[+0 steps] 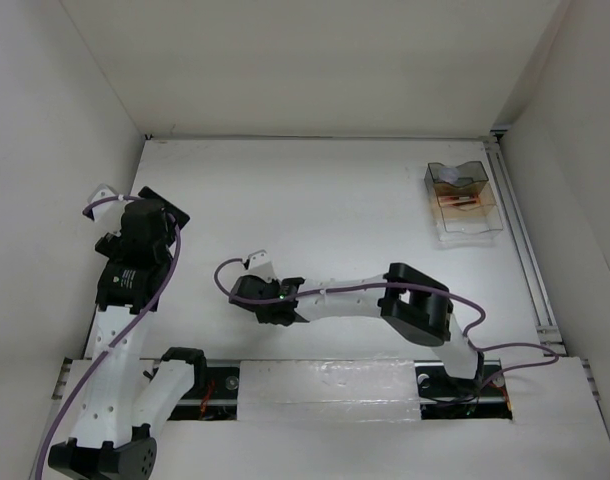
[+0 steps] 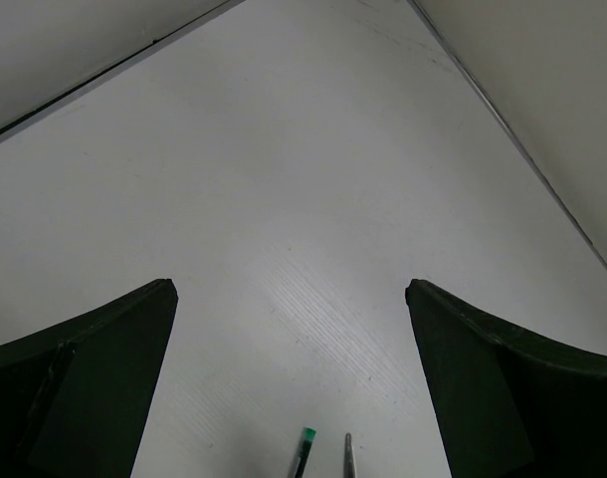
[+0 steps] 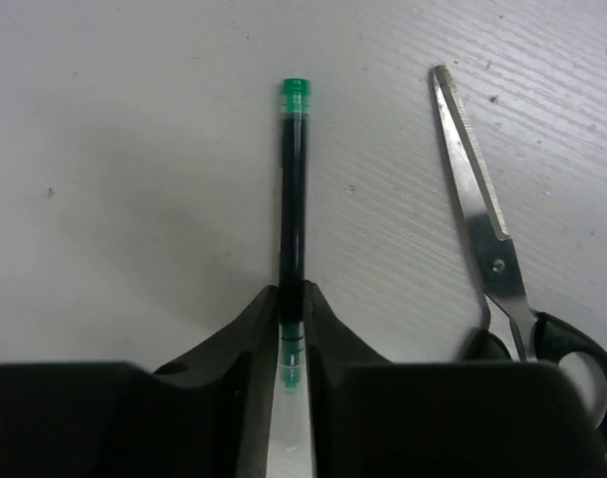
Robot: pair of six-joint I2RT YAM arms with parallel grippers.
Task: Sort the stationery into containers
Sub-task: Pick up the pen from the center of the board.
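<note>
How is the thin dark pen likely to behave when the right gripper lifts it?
The dark pen looks rigid, so it should lift straight, not sag. The right gripper pinches it near one end, so the long free end may droop or pivot. Its round, glossy barrel could slip, or roll if dropped.

The dark pen [image 3: 293, 199] has a glossy plastic barrel and a translucent green cap. The scissors [image 3: 496, 261] have bare brushed-metal blades and shiny black plastic handles. The white tabletop [image 3: 134, 149] is matt and finely ribbed. The right tool [image 3: 293, 299] looks like matt black plastic. The organiser [image 1: 467, 232] is translucent smoky-brown plastic.
</note>
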